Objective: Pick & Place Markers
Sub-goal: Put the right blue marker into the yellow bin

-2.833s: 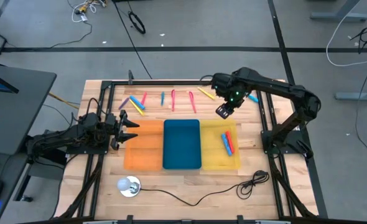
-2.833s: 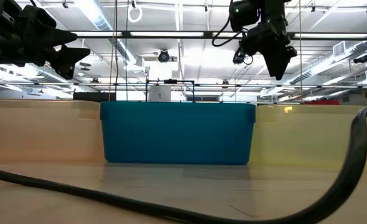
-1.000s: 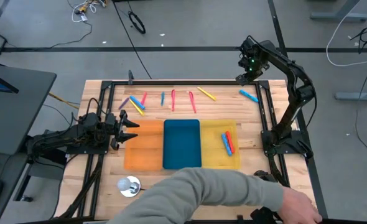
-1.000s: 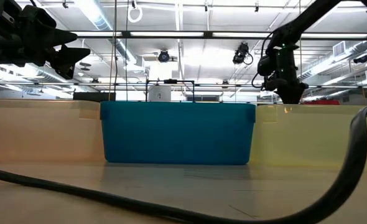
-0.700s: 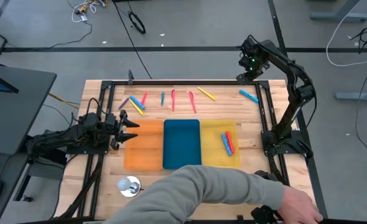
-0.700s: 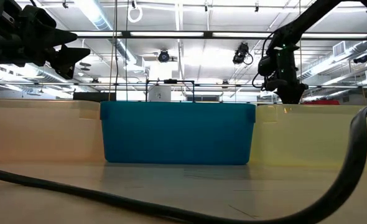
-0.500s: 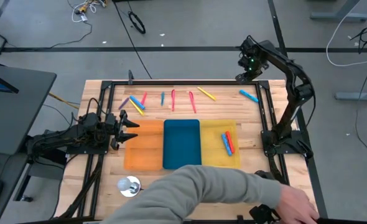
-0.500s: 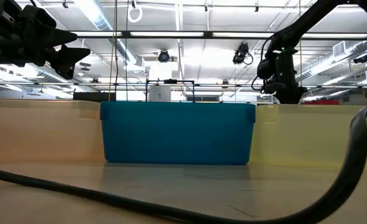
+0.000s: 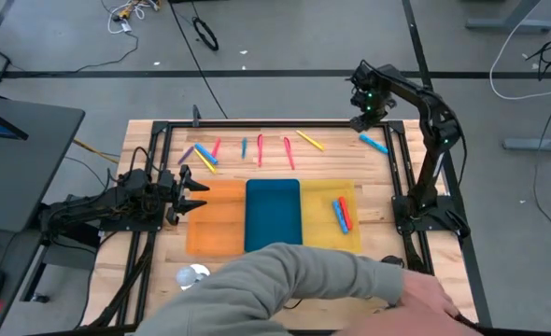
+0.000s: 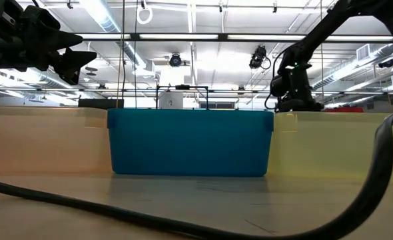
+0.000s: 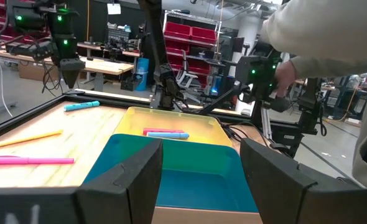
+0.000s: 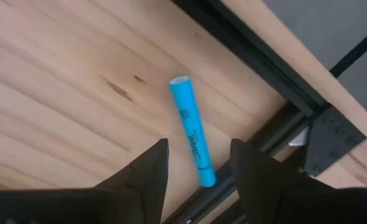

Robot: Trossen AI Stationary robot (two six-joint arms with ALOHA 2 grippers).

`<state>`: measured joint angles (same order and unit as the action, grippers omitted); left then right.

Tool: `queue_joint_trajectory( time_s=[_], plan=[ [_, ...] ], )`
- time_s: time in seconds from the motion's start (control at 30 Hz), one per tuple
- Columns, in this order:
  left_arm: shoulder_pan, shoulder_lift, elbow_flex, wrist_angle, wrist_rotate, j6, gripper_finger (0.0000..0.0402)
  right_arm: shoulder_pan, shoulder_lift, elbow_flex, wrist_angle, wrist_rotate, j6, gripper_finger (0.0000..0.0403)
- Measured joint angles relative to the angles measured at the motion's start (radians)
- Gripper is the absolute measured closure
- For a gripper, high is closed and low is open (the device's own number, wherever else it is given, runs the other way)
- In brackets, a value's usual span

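Several markers lie flat in a row on the far part of the table: purple, blue and yellow ones [image 9: 201,156], pink ones [image 9: 260,149], a yellow one [image 9: 309,140]. One light-blue marker [image 9: 373,144] [image 12: 191,149] lies near the far right rail. A blue and a red marker [image 9: 340,215] lie in the yellow tray [image 9: 318,233]. My right gripper [image 9: 362,119] [image 12: 196,186] hovers open above the light-blue marker, a little to its far-left. My left gripper [image 9: 196,191] [image 11: 199,180] waits open at the orange tray's left edge.
The orange tray [image 9: 215,217], blue tray [image 9: 273,217] and yellow tray sit side by side mid-table. A person's grey-sleeved arm [image 9: 294,280] reaches across the near edge, the hand [image 9: 425,299] at the near right corner. Black frame rails [image 9: 399,168] border the table.
My right gripper has shifted well toward the table's far right and sunk lower over the far right corner, still open. The person's arm has reached farther along the near edge, and the sleeve now covers more of the table there.
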<state>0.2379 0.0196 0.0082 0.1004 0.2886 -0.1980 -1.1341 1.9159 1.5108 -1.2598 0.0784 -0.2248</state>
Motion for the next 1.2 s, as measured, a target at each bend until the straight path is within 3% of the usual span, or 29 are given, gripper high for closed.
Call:
queue_joint_trajectory(
  time_s=[1.2],
  plan=[
    [0.000,0.000,0.000,0.000,0.000,0.000,0.0179,0.007,0.251,0.000,-0.015,0.041,-0.177,0.0229]
  ],
)
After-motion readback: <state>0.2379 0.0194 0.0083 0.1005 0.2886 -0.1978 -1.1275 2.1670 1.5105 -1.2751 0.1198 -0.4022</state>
